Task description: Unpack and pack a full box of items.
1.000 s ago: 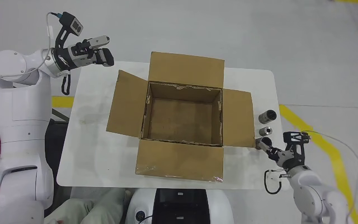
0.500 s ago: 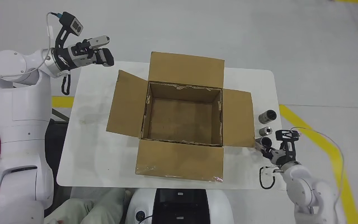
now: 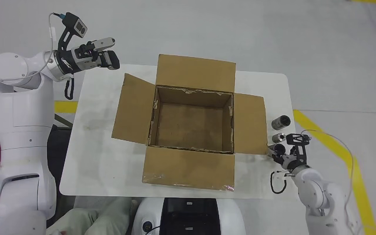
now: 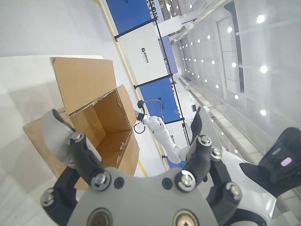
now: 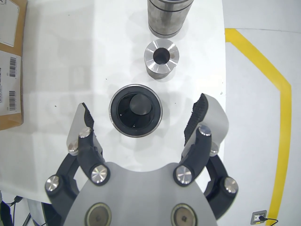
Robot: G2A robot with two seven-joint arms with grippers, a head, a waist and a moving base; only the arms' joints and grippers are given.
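The open box [image 3: 191, 126] sits on the table [image 3: 100, 153], its bare floor showing. Three metal cylinders [image 5: 161, 58] sit beside its right flap [image 3: 249, 123]. The right gripper [image 5: 143, 105], fingers spread, is at the nearest. The left gripper [image 3: 111, 51] is spread too, near the table's far-left corner.

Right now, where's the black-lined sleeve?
Top view: the sleeve stands at the table's right side beside the box flap, at the right gripper, nearest of three cylinders.

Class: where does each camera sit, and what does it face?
Top view: overhead, looking down on table and box; both arms show.
Left wrist view: faces sideways across the box; open left gripper in front.
Right wrist view: looks down on three cylinders; open right gripper in front.
Shared: all show the box.
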